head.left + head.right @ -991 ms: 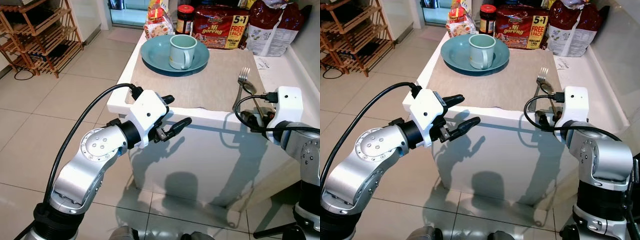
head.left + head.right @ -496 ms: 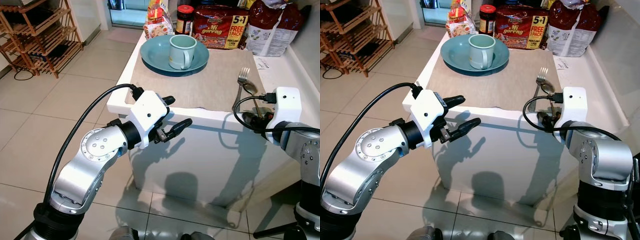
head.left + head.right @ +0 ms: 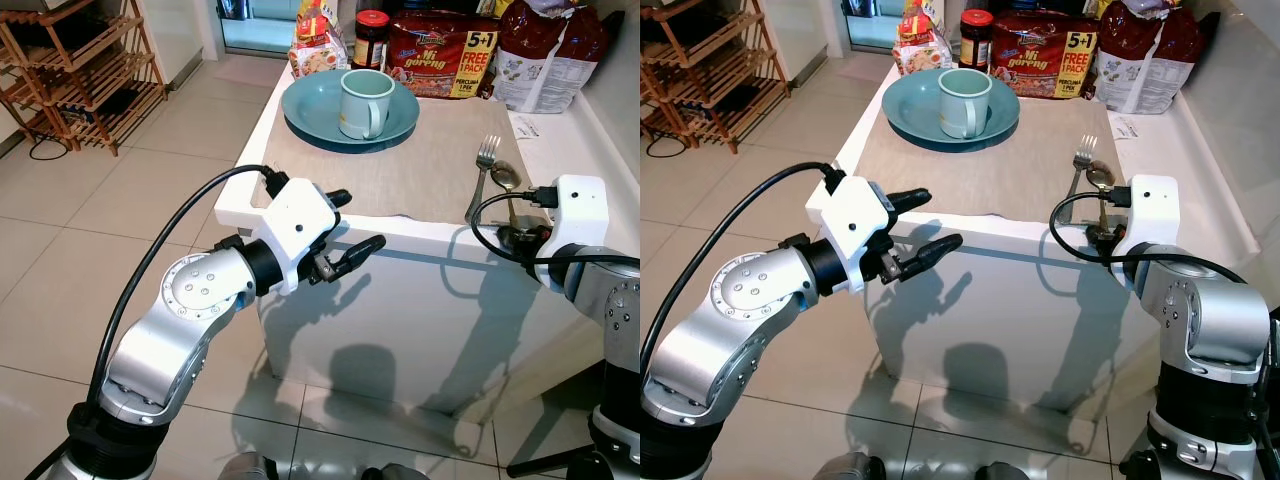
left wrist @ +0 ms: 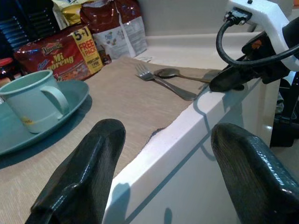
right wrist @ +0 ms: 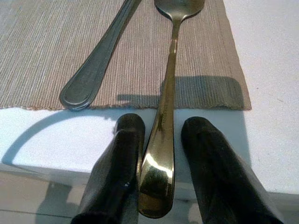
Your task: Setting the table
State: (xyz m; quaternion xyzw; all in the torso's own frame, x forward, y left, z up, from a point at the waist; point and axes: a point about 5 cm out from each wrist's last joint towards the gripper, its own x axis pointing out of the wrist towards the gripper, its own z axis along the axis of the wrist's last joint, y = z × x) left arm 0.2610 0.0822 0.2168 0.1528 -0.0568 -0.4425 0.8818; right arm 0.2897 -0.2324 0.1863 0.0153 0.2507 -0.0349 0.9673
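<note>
A beige placemat [image 3: 400, 170] covers the white table [image 3: 565, 160]. At its back sits a teal plate [image 3: 305, 115] with a pale green mug [image 3: 365, 100] on it. A fork [image 3: 485, 160] and a golden spoon [image 3: 505, 175] lie side by side at the mat's right. My right gripper [image 3: 520, 237] is at the table's front edge, slightly open. The spoon handle [image 5: 170, 56] lies between its fingers [image 5: 126, 154], touching one finger and just apart from the other. My left gripper [image 3: 358, 220] hangs open and empty before the table's front left corner.
Along the table's back stand a red noodle pack [image 3: 440, 55], a jar [image 3: 370, 35] and a red-and-white bag [image 3: 545, 60]. A wooden shelf [image 3: 80, 70] stands at the far left on the tiled floor.
The right gripper has shifted slightly right with the spoon handle. The spoon's bowl, which overlapped the fork, now lies clear to the fork's right. The left arm has held still.
</note>
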